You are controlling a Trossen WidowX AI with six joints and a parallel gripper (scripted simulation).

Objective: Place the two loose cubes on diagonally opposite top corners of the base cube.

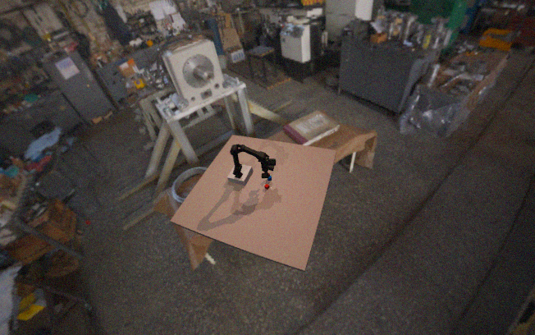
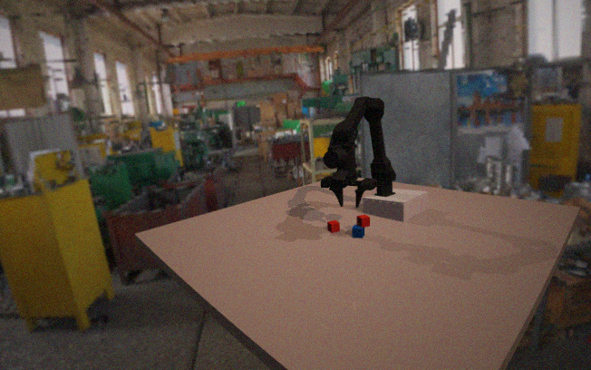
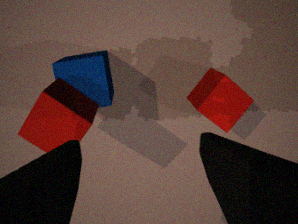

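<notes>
A blue base cube (image 1: 269, 178) (image 2: 358, 231) (image 3: 90, 75) sits on the table. One red cube (image 2: 363, 220) (image 3: 55, 120) rests on top of it, over one corner, and looks level; I cannot make it out in the top view. The other red cube (image 1: 267, 186) (image 2: 334, 226) (image 3: 222, 100) lies on the table, apart from the blue cube. My gripper (image 2: 350, 205) (image 3: 141, 146) is open and empty, above the height of the cubes. In the wrist view its left finger overlaps the lower edge of the upper red cube; whether they touch is unclear. Its right finger is below the loose red cube.
The table (image 1: 287, 230) (image 2: 317, 290) carries the arm's pale mounting block (image 1: 247, 171) (image 2: 384, 209), behind the cubes in the exterior view. Shadows of the arm and cubes fall across the table top.
</notes>
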